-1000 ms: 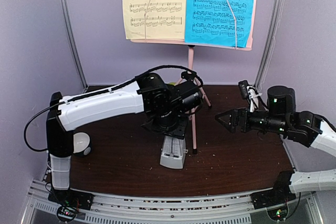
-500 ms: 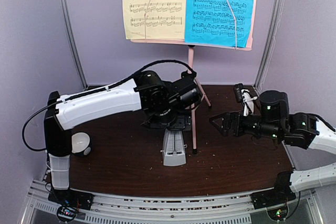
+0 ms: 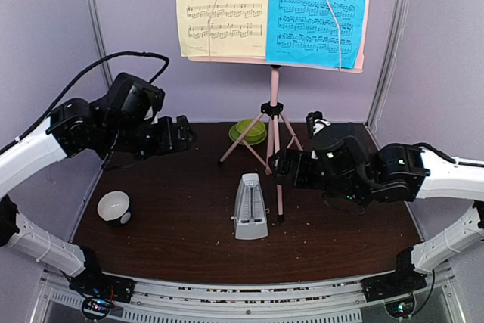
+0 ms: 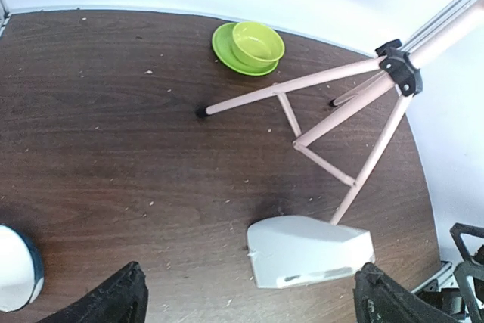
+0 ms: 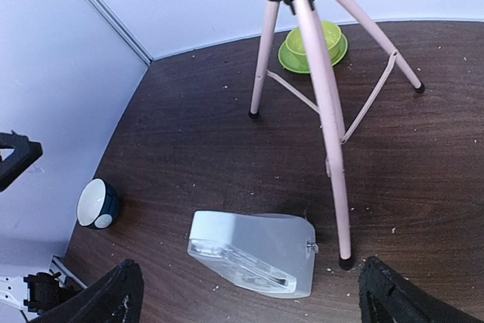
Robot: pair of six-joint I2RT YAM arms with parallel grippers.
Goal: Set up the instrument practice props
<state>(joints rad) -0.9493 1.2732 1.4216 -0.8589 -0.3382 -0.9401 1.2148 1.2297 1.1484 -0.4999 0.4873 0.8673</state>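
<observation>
Top view: metronome (image 3: pixel 249 207) seen upright at centre, toward near edge, beside pink music stand (image 3: pixel 277 158). Yellow page (image 3: pixel 221 7) and blue page (image 3: pixel 316 9) displayed on it. Left gripper (image 3: pixel 180 135) raised near left edge.

Left wrist: jaws spread, nothing held.

Right wrist: right gripper (image 5: pixel 251 293) spread, empty, above metronome. Stand's near leg judged best avoided on descent.

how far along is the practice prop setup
Looks nearly done: the pink music stand stands on its tripod with the yellow page and blue page on its panel, and the metronome is upright on the table beside its front leg. In hand: nothing, the left gripper and right gripper are open and empty. Nothing obvious remains.
</observation>
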